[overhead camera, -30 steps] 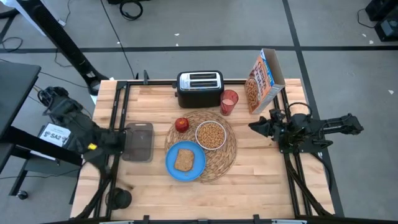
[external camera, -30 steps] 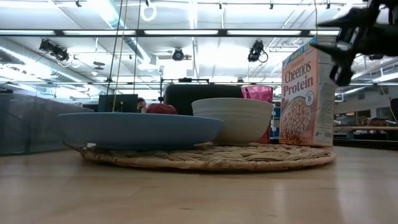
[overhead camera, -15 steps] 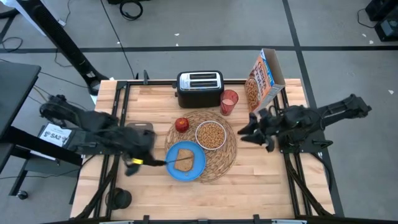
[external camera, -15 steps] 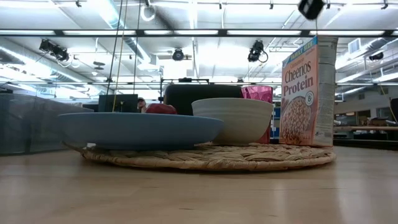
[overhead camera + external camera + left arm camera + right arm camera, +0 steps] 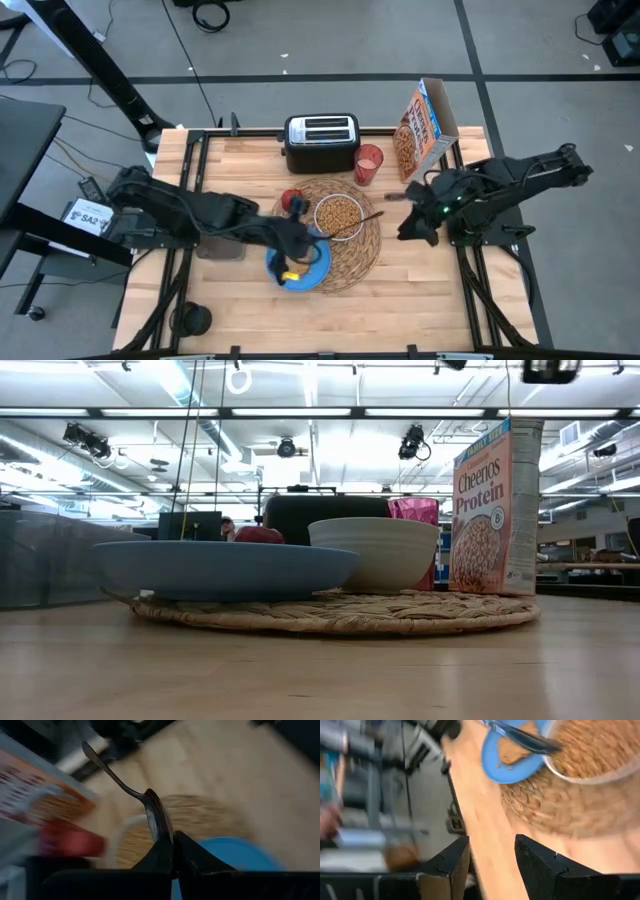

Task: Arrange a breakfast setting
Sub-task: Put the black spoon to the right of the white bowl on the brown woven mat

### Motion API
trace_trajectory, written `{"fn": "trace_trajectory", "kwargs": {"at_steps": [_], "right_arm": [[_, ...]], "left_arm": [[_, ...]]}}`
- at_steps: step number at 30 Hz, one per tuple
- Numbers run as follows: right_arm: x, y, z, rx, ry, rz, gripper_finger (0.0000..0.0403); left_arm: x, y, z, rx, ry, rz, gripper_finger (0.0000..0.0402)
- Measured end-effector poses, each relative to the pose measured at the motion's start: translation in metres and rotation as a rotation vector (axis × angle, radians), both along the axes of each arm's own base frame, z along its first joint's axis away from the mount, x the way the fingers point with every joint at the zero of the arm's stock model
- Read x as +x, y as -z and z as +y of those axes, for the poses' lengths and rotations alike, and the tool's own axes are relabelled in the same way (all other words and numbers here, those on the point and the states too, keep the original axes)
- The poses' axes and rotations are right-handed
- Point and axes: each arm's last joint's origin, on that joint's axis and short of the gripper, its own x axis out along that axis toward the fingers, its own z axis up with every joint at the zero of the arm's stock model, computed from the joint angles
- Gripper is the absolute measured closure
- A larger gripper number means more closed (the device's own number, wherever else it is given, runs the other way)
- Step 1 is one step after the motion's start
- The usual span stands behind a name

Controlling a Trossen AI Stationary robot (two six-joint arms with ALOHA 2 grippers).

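Observation:
The round straw placemat [image 5: 365, 250] carries the blue plate [image 5: 318, 268], the white bowl [image 5: 340, 215] filled with cereal, and the red apple [image 5: 291, 198]. The toast [image 5: 512, 750] lies on the plate. The red cup [image 5: 368, 163] and the Cheerios box [image 5: 420, 125] stand behind the mat. My left gripper [image 5: 312, 236] is above the plate, shut on the dark spoon [image 5: 120, 777]. My right gripper [image 5: 410, 228] is open and empty at the mat's right edge. My left gripper pinches the spoon's bowl end [image 5: 156, 817] between its two shut fingers. The fingers come from the table's left, along the spoon. The handle [image 5: 375, 213] sticks out ahead of them over the white bowl, toward the table's right. The spoon is lifted clear.
The black-and-silver toaster [image 5: 320, 140] stands at the far edge behind the mat. The grey tray [image 5: 222, 245] lies left of the mat, partly under my left arm. Bare wood lies in front of the mat [image 5: 400, 310].
My left gripper has swept from the tray at the table's left toward the right, over the blue plate, carrying the spoon, whose handle now reaches over the bowl. My right gripper has risen out of the low view and shifted slightly toward the near edge.

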Motion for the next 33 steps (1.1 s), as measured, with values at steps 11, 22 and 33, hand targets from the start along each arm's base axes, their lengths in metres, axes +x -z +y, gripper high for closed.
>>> {"fn": "trace_trajectory", "kwargs": {"at_steps": [11, 22, 33], "right_arm": [[-0.048, -0.017, 0.002, 0.36, 0.508, -0.07, 0.0237], [-0.054, -0.052, 0.003, 0.327, 0.172, -0.035, 0.0247], [0.061, -0.032, 0.02, 0.107, 0.147, -0.131, 0.025]], "left_arm": [[0.031, 0.008, -0.004, 0.664, 0.075, 0.046, 0.0391], [0.027, 0.004, -0.022, 1.121, 0.424, 0.124, 0.0391], [0.028, 0.001, -0.041, 1.215, 0.627, 0.019, 0.0391]]}}
